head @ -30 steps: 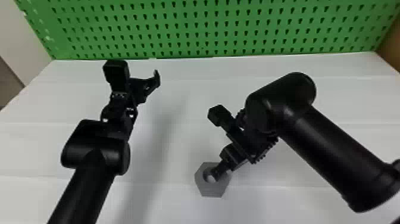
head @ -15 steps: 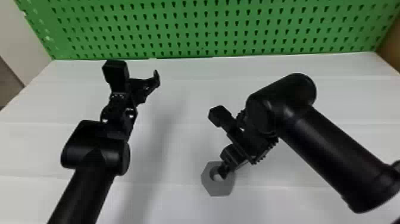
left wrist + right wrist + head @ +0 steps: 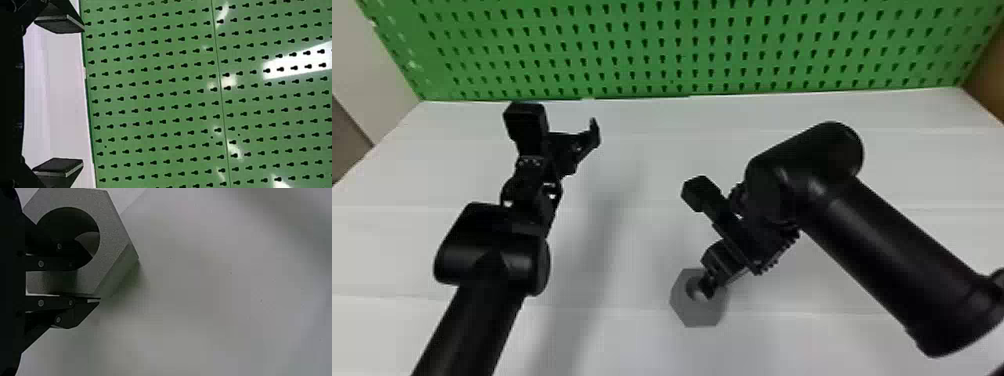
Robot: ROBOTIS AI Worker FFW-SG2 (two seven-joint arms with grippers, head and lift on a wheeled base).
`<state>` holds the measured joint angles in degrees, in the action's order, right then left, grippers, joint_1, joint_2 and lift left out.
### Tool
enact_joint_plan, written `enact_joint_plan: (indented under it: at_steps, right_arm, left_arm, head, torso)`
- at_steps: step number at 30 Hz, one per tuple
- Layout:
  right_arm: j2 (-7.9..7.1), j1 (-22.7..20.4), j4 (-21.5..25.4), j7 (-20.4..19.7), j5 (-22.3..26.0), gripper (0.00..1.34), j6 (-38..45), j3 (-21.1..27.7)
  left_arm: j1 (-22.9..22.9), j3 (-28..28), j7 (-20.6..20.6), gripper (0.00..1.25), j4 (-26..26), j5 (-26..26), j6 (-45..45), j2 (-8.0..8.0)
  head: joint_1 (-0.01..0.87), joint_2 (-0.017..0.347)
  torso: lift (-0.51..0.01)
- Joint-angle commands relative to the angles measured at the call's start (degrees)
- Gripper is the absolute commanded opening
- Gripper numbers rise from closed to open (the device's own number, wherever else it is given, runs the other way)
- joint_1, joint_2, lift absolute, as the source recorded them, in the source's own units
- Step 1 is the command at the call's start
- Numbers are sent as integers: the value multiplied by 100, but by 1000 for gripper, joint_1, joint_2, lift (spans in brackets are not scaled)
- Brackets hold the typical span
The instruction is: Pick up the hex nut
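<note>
The white, seamed bench (image 3: 632, 340) is backed by an upright green pegboard (image 3: 652, 45), with a pale wall (image 3: 377, 55) at left and a brown panel (image 3: 984, 80) at right. Left gripper (image 3: 564, 142) is noted above the bench's far left part, jaws wide. By right gripper (image 3: 708, 289), the wall of the hex nut (image 3: 688, 314) is held at front centre, one finger in the hole. Face and bore axis are directed upward; opposite corners are pointed left and right.

glare (image 3: 293, 62) streaks the pegboard (image 3: 192, 100), soft shadows (image 3: 592, 250) cross the table (image 3: 382, 250).
</note>
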<state>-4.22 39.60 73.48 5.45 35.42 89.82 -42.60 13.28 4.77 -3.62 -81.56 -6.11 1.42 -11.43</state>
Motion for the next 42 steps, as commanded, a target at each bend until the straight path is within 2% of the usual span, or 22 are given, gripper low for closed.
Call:
enact_joint_plan:
  at_steps: [1, 7, 20, 24, 37, 42]
  right_arm:
    - [0, -31, 87, 0, 0, 279, 26, 112]
    - [-44, -92, 325, 0, -9, 279, 26, 384]
    - [-26, -409, 975, 0, -474, 278, 26, 1316]
    - [9, -611, 1256, 0, -589, 279, 26, 1703]
    - [193, -1174, 2232, 9, -1476, 278, 9, 2722]
    - [246, -1464, 2557, 9, -1661, 279, -474, 3162]
  left_arm:
    - [-9, 6, 2, 1160, 0, -4, -1, 0]
    - [-18, 15, 2, 1160, 0, -13, -1, 0]
    - [-36, 6, 2, 1160, 0, -13, -10, 0]
    - [-62, -2, 2, 1160, 0, -30, -10, 0]
    - [-124, -2, 2, 1160, -9, -83, -45, 0]
    - [-150, -2, 2, 1160, -9, -118, -45, 0]
  head:
    - [785, 149]
    - [785, 149]
    - [785, 149]
    - [785, 149]
    - [785, 149]
    - [785, 149]
  torso:
    - [-88]
    - [-88]
    - [-88]
    - [-88]
    - [-88]
    - [-88]
